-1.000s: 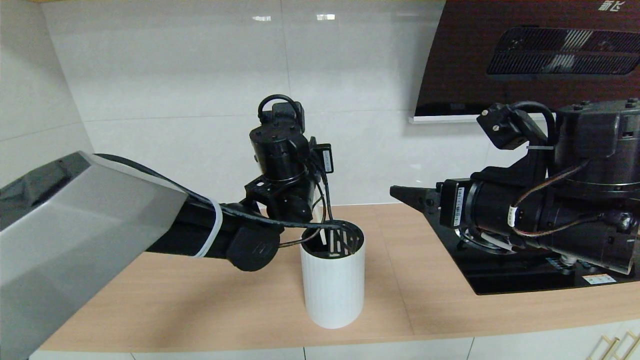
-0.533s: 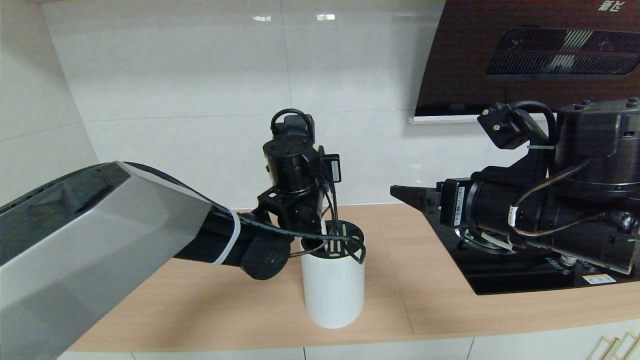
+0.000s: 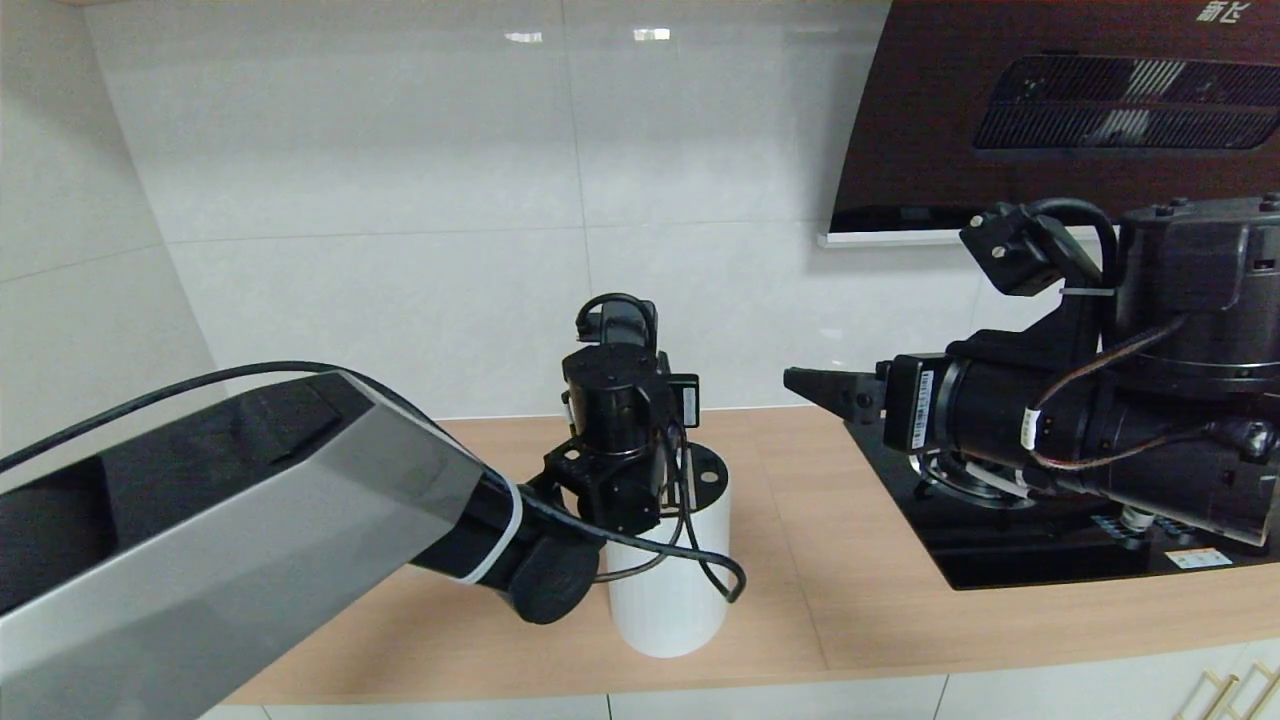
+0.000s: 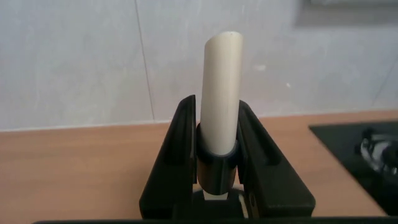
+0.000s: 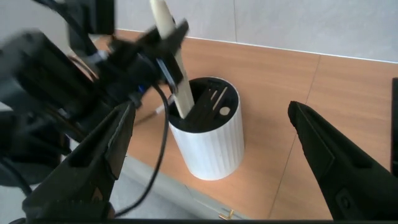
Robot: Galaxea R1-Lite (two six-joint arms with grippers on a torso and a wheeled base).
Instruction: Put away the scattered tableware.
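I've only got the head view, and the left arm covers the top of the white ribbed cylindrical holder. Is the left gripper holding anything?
Observer: Yes. The left wrist view shows the left gripper shut on a cream-coloured rounded handle, clamped between its fingers.
Operator: Where is its lower end?
Observer: In the right wrist view it dips into the black slotted insert at the top of the white ribbed cylindrical holder.
Operator: And the right gripper, open or shut?
Observer: The right gripper is open, fingers wide apart, holding nothing.
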